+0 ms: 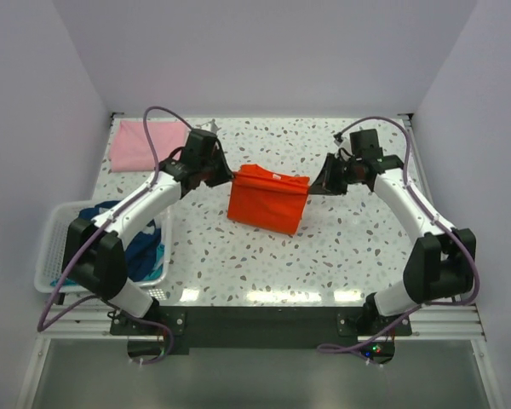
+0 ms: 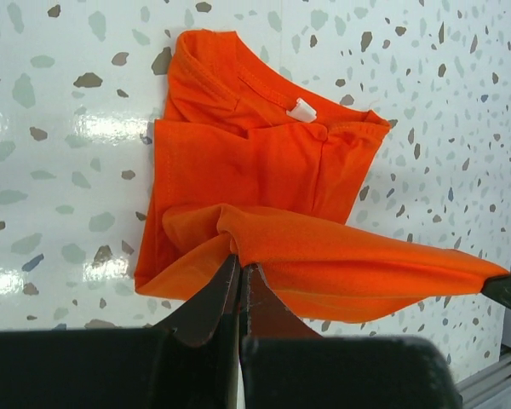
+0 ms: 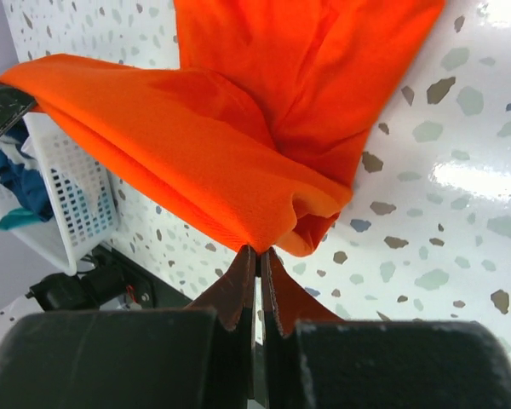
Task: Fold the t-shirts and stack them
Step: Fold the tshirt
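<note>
Left claw [image 1: 226,175] and right claw [image 1: 315,185] are both pinched shut on the orange-red t-shirt [image 1: 268,200], one at each end of a raised fold.

Each claw clamps a corner, stretching the folded edge between them well above the speckled surface [image 1: 341,247]. The rest of the shirt lies beneath at mid-surface, its white collar tag [image 2: 301,109] showing. A pale pink t-shirt [image 1: 136,145] lies flat at the far left corner. Dark blue and teal t-shirts [image 1: 145,247] sit in the white basket [image 1: 49,247] at the near left.

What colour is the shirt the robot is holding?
The t-shirt is bright orange-red; the left wrist view shows it best.
</note>
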Motion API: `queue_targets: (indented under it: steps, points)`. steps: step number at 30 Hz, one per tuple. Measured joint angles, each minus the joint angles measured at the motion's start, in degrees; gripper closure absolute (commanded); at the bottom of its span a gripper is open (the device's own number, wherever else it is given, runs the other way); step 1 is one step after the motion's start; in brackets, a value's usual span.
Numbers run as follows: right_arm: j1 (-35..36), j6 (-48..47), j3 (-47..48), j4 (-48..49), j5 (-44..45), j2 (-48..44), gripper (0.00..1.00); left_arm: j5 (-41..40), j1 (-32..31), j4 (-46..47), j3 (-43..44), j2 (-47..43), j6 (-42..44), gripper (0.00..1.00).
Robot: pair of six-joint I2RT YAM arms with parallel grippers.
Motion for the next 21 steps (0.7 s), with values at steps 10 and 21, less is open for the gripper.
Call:
queue_targets:
  steps: [10, 21]
  points:
    - [-2.4, -0.9, 5.5, 2.7, -1.7, 10.6, 1.0, 3.6, 2.7, 1.3, 7.9, 11.1, 1.5, 1.0]
    - [-3.3, -1.1, 12.0, 4.6, -0.2, 22.1, 1.0, 5.7, 4.2, 2.0, 14.5, 21.5, 2.6, 1.0]
